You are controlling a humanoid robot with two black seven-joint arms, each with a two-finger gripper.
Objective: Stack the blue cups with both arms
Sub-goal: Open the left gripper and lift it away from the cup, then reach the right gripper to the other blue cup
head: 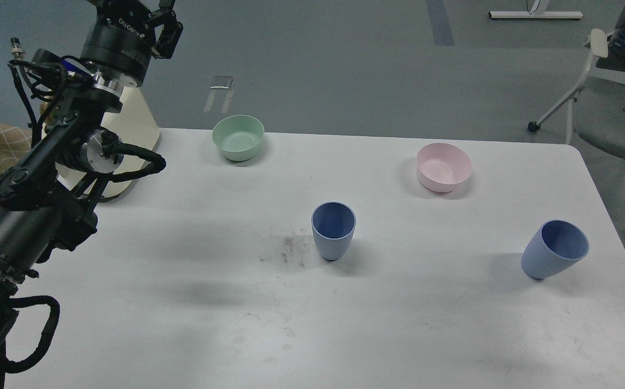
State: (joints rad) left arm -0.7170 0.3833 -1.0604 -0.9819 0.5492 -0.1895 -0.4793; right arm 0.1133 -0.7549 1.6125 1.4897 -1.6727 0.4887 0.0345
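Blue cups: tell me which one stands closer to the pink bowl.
Neither is clearly closer; the pink bowl sits between them. The middle cup stands left of it beside the dark smudge; the right cup stands near the table's right edge.

Mint-green bowl (238,137) and pink bowl (444,167) well apart on white table (182,324); grey chair (609,102) beyond.

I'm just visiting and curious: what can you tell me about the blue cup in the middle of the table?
The middle blue cup is a matte periwinkle tumbler that looks plastic, handleless, tapering to a narrow base, darker inside. It stands upright, mouth up, apparently empty, on the white table beside a dark smudge. Nothing else touches it.
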